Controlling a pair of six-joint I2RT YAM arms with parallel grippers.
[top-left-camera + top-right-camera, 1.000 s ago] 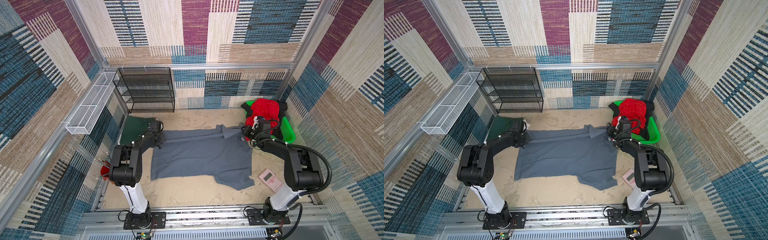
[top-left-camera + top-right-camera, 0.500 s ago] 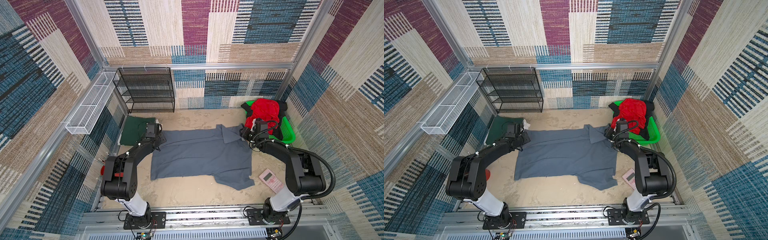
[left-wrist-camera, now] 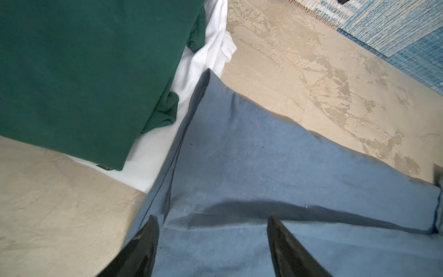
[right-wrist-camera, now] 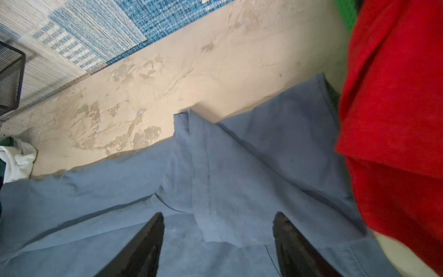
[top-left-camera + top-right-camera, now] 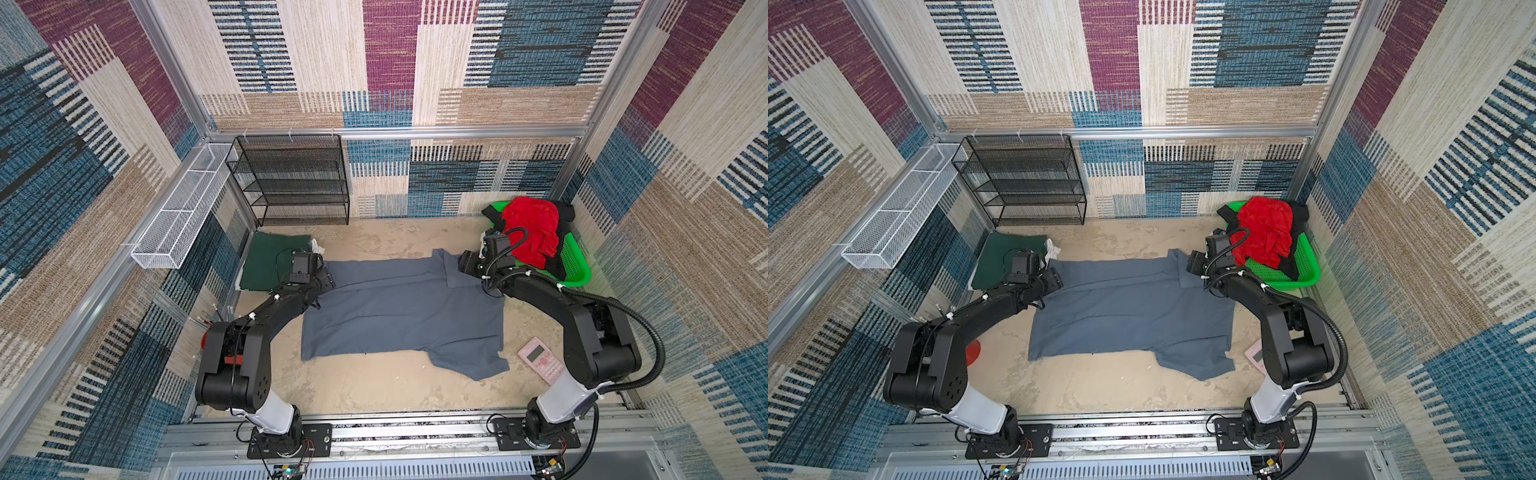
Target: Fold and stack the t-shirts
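Note:
A slate grey t-shirt (image 5: 399, 307) (image 5: 1129, 316) lies spread flat in the middle of the table, one sleeve folded over at its far right corner. My left gripper (image 5: 328, 278) (image 3: 212, 223) hovers open over the shirt's far left corner, nothing between its fingers. My right gripper (image 5: 463, 264) (image 4: 218, 220) stands open over the folded sleeve at the far right corner, also empty. A folded dark green t-shirt (image 5: 270, 262) (image 3: 84, 72) rests on a white t-shirt (image 3: 203, 55) at the far left. Red (image 5: 532, 232) and black (image 5: 563, 216) t-shirts are heaped in the basket.
A green mesh basket (image 5: 575, 266) sits at the far right. A black wire rack (image 5: 291, 183) stands against the back wall and a white wire tray (image 5: 178, 224) hangs on the left wall. A pink calculator (image 5: 540, 359) lies near the right arm.
Both grippers have gone from nearly shut to open, letting go of the grey shirt's far corners. The left arm's elbow has swung down towards the front.

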